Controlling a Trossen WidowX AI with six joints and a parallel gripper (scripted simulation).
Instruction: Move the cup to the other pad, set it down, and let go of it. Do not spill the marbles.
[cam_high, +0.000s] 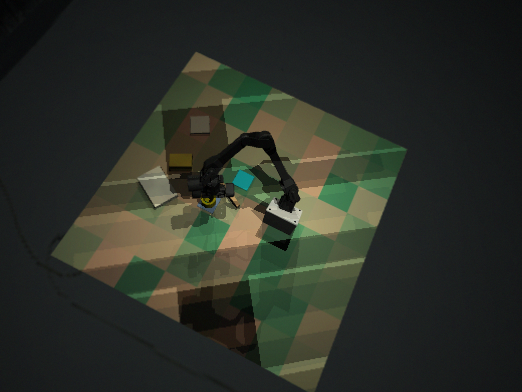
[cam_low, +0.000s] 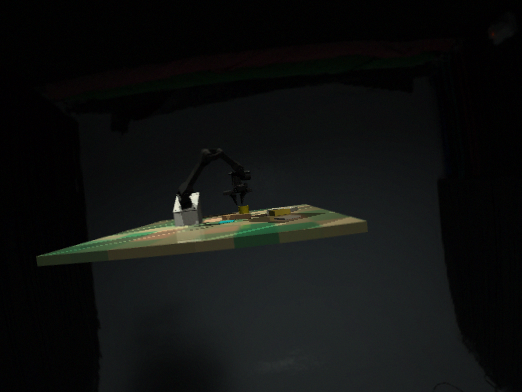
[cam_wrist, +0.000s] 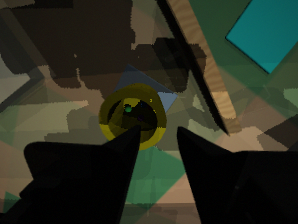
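Note:
A yellow cup (cam_high: 207, 201) (cam_low: 243, 208) (cam_wrist: 132, 116) stands upright on a blue pad (cam_wrist: 167, 100) (cam_high: 217, 210). A green marble (cam_wrist: 128, 108) shows inside it. The other pad (cam_high: 243, 180) (cam_wrist: 262, 32), which is teal, lies a short way off toward the robot base. My gripper (cam_high: 209, 192) (cam_low: 242, 200) (cam_wrist: 158, 130) hangs just above the cup, pointing down, with its fingers partly apart. In the wrist view the left fingertip overlaps the cup's near rim and the right fingertip is beside the cup. Nothing is between the fingers.
A thin wooden stick (cam_wrist: 210, 75) (cam_high: 233, 201) lies between the cup and the teal pad. A white slab (cam_high: 157, 186), a yellow block (cam_high: 180, 160) and a tan square (cam_high: 200, 124) lie to the left and behind. The robot base (cam_high: 282, 216) stands to the right.

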